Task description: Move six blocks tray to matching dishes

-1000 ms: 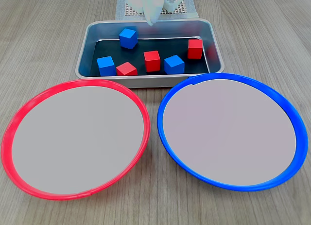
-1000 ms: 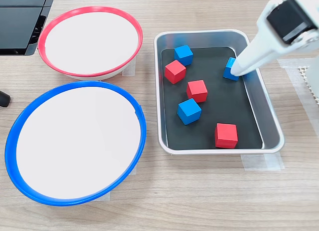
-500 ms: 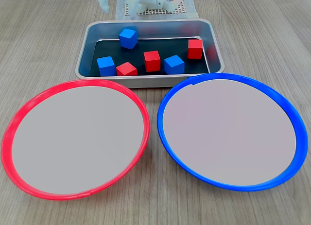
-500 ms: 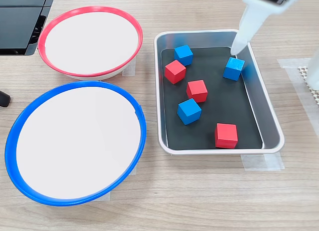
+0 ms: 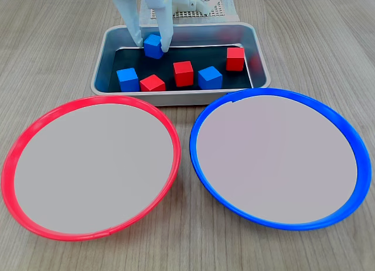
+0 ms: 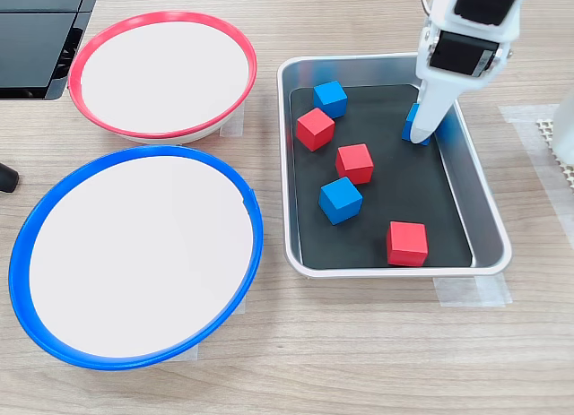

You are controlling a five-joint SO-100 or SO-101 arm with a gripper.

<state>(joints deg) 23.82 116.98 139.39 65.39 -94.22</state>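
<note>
The six blocks all lie in the tray point(image 5: 179, 96), which sits at the worktop's far edge in a fixed view. The end effector point(image 5: 151, 45) is spread, its fingers straddling a blue block point(image 5: 153, 46) by the tray's far wall, not yet clenched. To do this well, I judge, centre the block, close squarely on flat faces, lift clear of the wall, then carry to the blue-rimmed dish point(image 5: 275, 160).

From where I stand, nothing here can be read: no lettering, labels, brand marks or numbers show in either fixed view.
</note>
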